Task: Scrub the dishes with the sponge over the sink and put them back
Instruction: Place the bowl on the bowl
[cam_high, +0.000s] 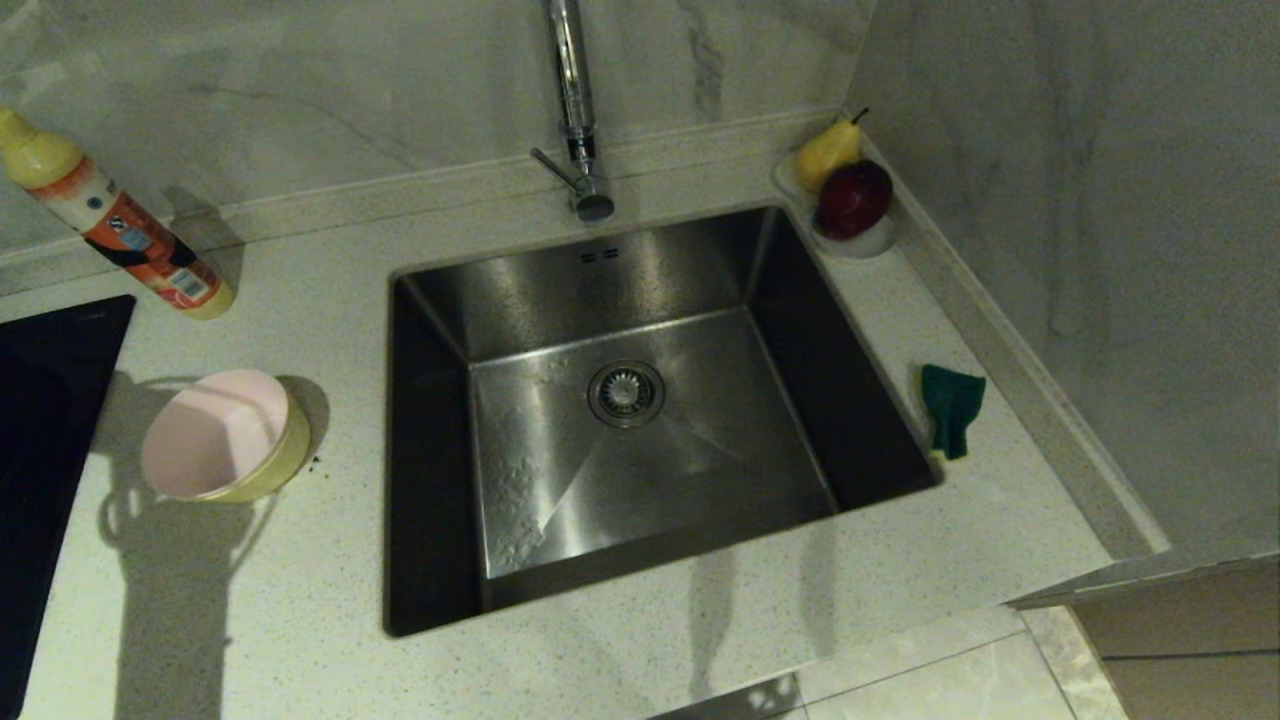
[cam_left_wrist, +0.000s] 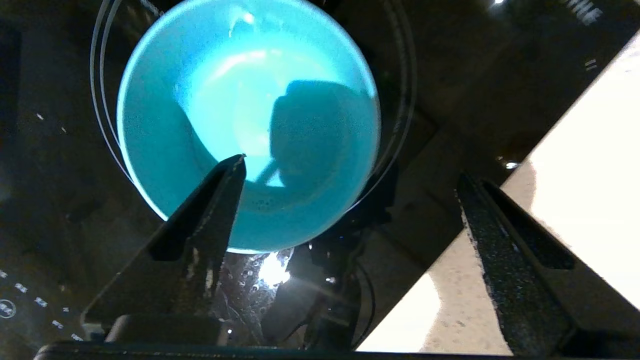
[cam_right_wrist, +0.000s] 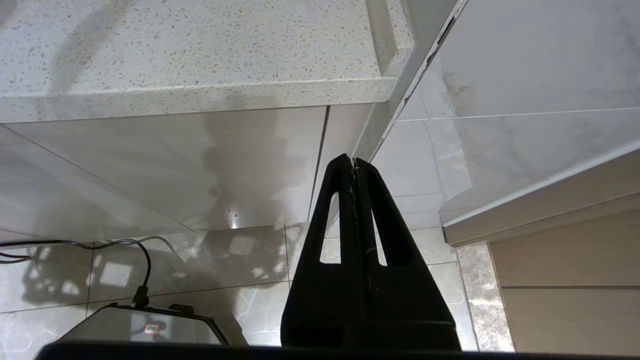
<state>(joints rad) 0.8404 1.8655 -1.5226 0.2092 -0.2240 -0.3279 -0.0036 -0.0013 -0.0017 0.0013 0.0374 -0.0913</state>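
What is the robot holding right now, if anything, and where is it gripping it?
Nothing. The left gripper is open above the light blue bowl, clear of it; the right gripper is shut on nothing, down by the cabinet.

Head view: dim, warm lighting. The sink (cam_high: 640, 400) walls are dark, while the basin floor carries a pale sheen around the drain. The stacked bowls (cam_high: 222, 435) cast a long shadow toward the near edge of the desk (cam_high: 300, 620). The bottle (cam_high: 120, 225) throws a shadow onto the back wall.

Left wrist view: high contrast. The blue bowl (cam_left_wrist: 247, 120) is bright with glare spots and a dark shadow inside; the black cooktop (cam_left_wrist: 50, 150) reflects point highlights; the desk strip is overexposed.

Right wrist view: evenly lit, with glossy floor tile (cam_right_wrist: 200, 260) reflections.
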